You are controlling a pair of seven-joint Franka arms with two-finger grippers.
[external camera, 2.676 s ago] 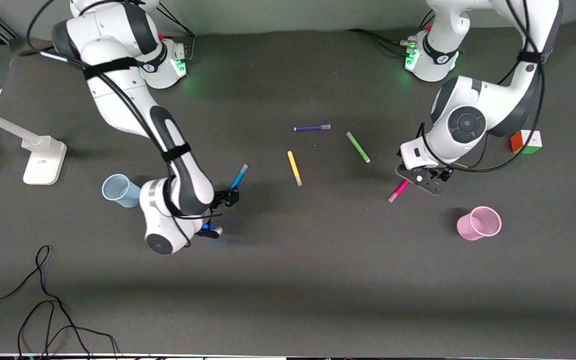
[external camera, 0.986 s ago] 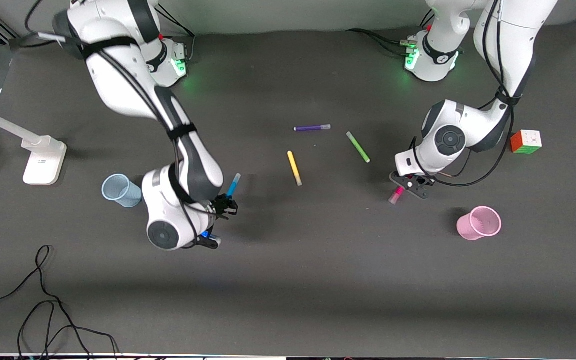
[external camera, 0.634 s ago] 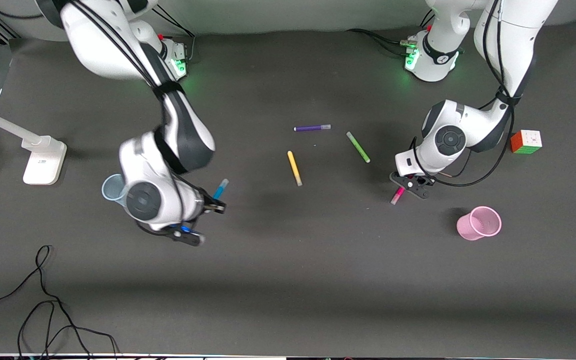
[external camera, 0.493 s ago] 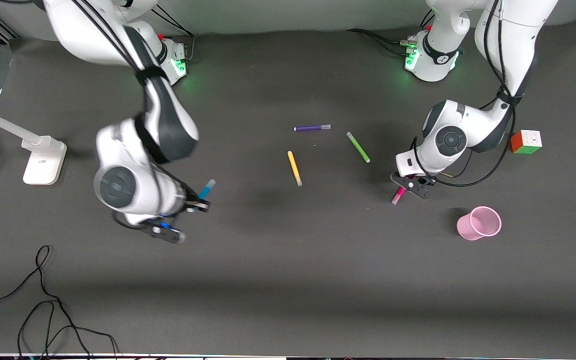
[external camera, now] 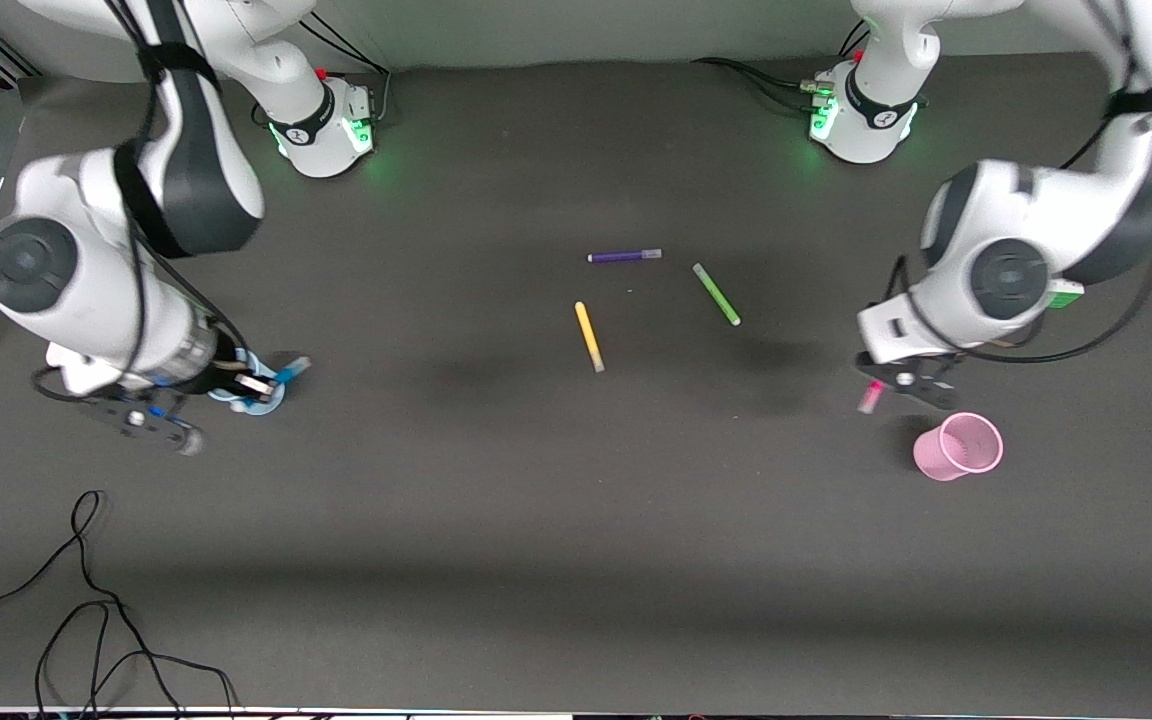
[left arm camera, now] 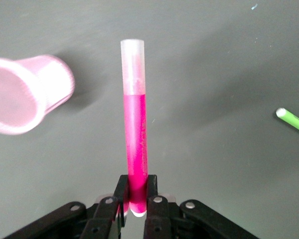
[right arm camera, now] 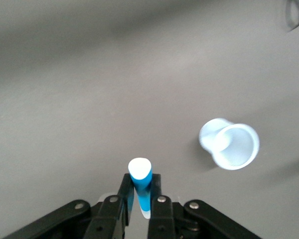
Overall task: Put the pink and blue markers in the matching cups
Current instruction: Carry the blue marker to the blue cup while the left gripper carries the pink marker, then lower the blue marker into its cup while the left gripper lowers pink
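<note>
The pink cup point(external camera: 958, 446) stands nearest the front camera at the left arm's end of the dark worktop point(external camera: 576, 560), its mouth open and nothing visible inside it. Just above and beside it hangs the left claw point(external camera: 904, 385), clamped on the tail of the pink marker point(external camera: 870, 397); only the marker's pale-capped tip shows in the front view, the rest hidden under the wrist. The left wrist view shows the full pink marker point(left arm camera: 134, 124) pinched between the closed fingers point(left arm camera: 120, 195), with the pink cup point(left arm camera: 27, 93) off to one side and not under it. Half a second ago this claw sat over bare worktop toward the middle; it has since swung toward the cup.

At the right arm's end, the right claw point(external camera: 254, 381) grips the blue marker point(external camera: 288, 370) over the blue cup point(external camera: 254, 392), which the arm largely covers, so its contents cannot be made out from the front. In the right wrist view the blue cup point(right arm camera: 230, 144) looks empty. This arm has swept well across from its earlier spot nearer the centre.

Farther from the camera, mid-worktop, lie a yellow marker point(external camera: 589, 337), a green marker point(external camera: 716, 294) and a purple marker point(external camera: 624, 256), unmoved. A colour cube point(external camera: 1066, 292) peeks from under the left arm.
</note>
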